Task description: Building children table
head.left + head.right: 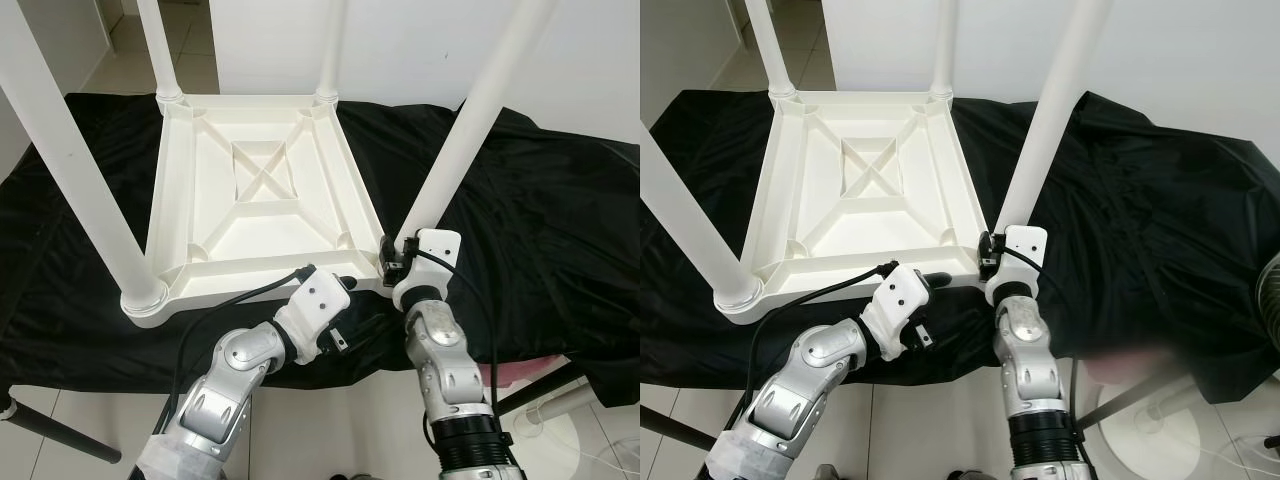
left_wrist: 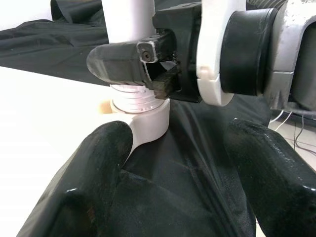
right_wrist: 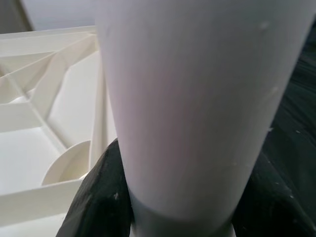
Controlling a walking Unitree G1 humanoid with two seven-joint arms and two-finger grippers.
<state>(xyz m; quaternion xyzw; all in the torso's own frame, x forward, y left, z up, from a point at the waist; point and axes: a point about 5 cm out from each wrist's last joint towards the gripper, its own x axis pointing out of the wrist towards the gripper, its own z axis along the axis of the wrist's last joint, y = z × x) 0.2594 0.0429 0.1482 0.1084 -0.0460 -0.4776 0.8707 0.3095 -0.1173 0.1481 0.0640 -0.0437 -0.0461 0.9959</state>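
Note:
A white plastic table top (image 1: 265, 180) lies upside down on a black cloth, with legs standing up from its corners. My right gripper (image 1: 392, 262) is shut on the near right leg (image 1: 460, 140) just above its socket; in the right wrist view that leg (image 3: 197, 98) sits between the black fingers (image 3: 98, 197). My left gripper (image 1: 355, 312) is open, low at the table's near right corner. In the left wrist view, its two fingers (image 2: 94, 168) stand wide apart on either side of the corner socket (image 2: 143, 113), one touching the rim, with nothing held.
The black cloth (image 1: 560, 220) covers a work surface whose front edge is close to my arms. The near left leg (image 1: 80, 180) and two far legs (image 1: 155, 50) stand tall. A white round stand base (image 1: 570, 440) rests on the floor at the right.

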